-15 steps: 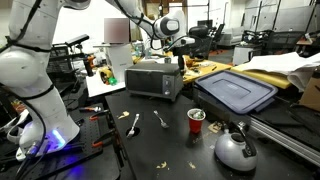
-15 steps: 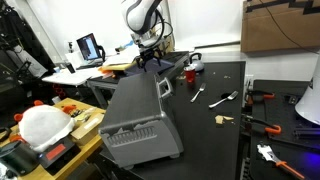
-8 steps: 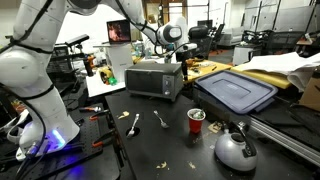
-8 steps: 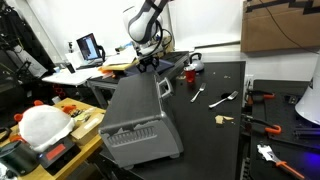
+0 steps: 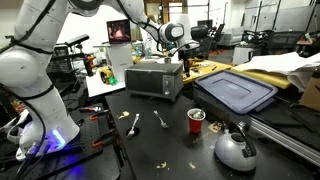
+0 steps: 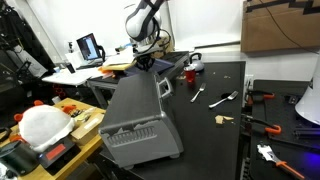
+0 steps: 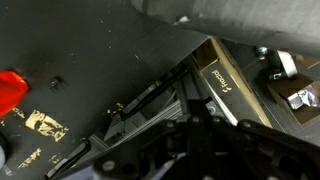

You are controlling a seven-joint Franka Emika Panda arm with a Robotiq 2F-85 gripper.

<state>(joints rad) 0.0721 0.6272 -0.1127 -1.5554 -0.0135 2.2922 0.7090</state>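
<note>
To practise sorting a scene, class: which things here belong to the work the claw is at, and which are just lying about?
In hand:
claw
oven, right beside the claw

Lying about:
red cup
kettle
cutlery
blue lid

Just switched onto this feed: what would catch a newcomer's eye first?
The white arm's gripper hangs just beside the silver toaster oven at the middle of the dark table; it is closed. In front of the oven stands a red cup, with a spoon and fork beside it, and a large blue lid lies beyond the cup.
</note>
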